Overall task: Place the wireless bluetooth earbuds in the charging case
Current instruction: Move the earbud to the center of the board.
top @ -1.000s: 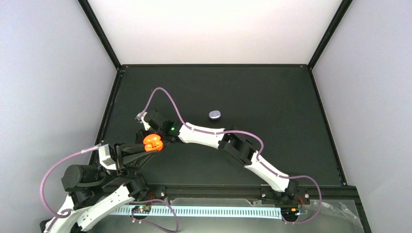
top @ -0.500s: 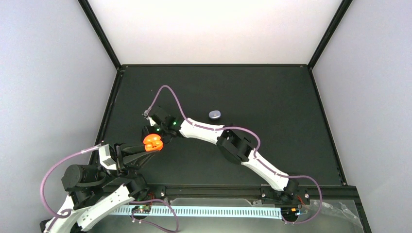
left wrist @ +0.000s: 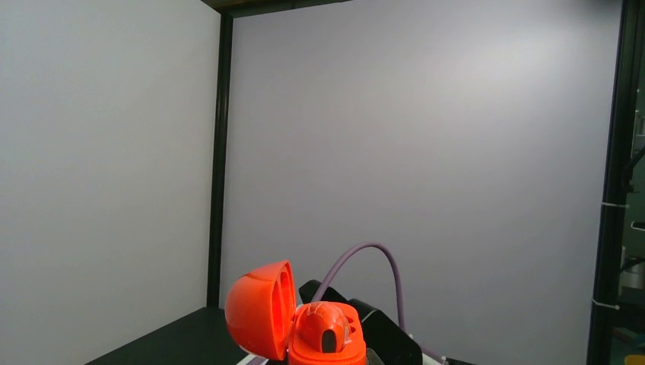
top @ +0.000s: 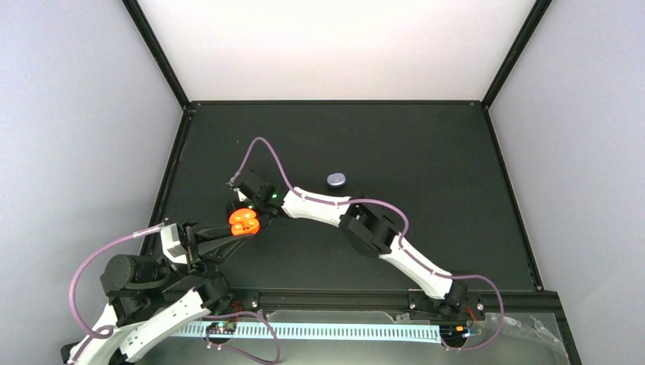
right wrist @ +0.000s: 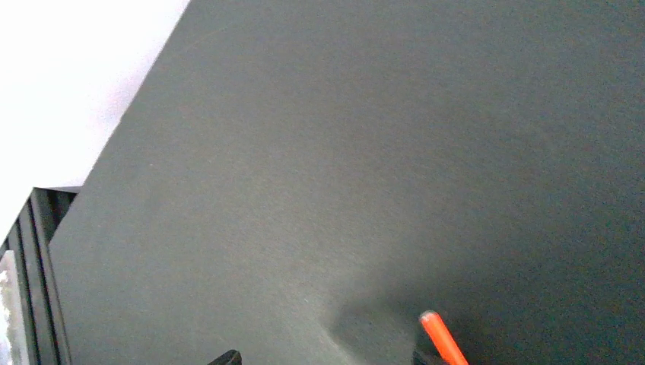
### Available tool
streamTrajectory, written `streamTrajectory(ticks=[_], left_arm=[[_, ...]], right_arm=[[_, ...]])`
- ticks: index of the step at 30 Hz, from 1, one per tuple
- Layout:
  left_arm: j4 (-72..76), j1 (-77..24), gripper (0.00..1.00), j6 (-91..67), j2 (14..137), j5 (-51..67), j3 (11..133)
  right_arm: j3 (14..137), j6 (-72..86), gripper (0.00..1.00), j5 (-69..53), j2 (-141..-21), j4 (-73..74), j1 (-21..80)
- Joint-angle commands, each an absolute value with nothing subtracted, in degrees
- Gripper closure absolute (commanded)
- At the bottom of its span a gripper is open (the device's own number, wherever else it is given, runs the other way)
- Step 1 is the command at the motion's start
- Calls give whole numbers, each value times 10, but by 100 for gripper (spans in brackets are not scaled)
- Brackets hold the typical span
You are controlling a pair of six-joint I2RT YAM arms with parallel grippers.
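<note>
The left gripper (top: 237, 232) was clamped shut on the orange case (top: 244, 221), near the left edge of the table (top: 426, 152). In the left wrist view the lid stood hinged open to the left. One bud (left wrist: 328, 334) seemed seated in a well; the other well could not be read. The right gripper (top: 236, 207) hung just beyond the case, jaws partly spread around an orange earbud, and was not free for any fetching. A lavender pebble (top: 335, 179), of uncertain kind, lay well apart to the right, long axis crosswise, with bare table all round.
</note>
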State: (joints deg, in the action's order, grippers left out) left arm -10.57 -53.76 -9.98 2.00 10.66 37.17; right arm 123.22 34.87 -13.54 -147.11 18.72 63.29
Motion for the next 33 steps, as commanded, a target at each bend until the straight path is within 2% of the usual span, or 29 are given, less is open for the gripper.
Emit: streamTrajectory(ticks=[1,5,12,21,33], left_arm=[[-111,-541,98,-90,20,98,382],[-112,-541,99,-89,17,97,381],[-113,-541,98,-84,17,98,380],[-115,-541,98,-83,12,99,379],[-114,-541,98,-85,10,100,378]], right_arm=[[1173,352,42,-92,-1429,199,620],[1090,366,42,-101,-1387,152,602],[1044,347,42,-105,-1349,137,593],[1118,287,44,-75,-1379,210,606],[1224,241,57,-18,-1448,296,620]])
